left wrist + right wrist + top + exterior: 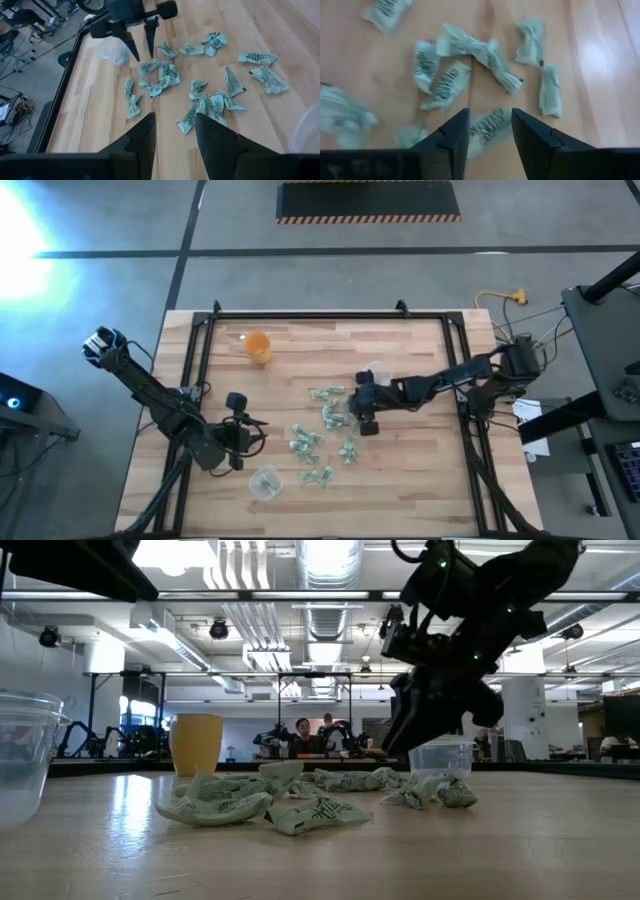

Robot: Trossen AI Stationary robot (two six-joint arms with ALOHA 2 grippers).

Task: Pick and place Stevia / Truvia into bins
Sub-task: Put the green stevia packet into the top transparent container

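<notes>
Many pale green and white Stevia sachets [325, 436] lie flat and scattered on the middle of the wooden table [420, 480]. One clear bin [266, 481] stands near the front edge, a second clear bin [377, 371] stands right of the pile. My right gripper [490, 125] hangs open over the pile's right part, tilted downward, its fingers on either side of one sachet [487, 129] below them. From the left wrist view it [142, 47] stands above a sachet [149, 66]. My left gripper [175, 127] waits open at the pile's left, above the table.
An orange cup [258, 347] stands at the far left of the table, clear of the pile. A black frame [330, 317] runs along the table's far and side edges. In the low view the near bin [25, 755] stands at the left, and people sit in the room behind.
</notes>
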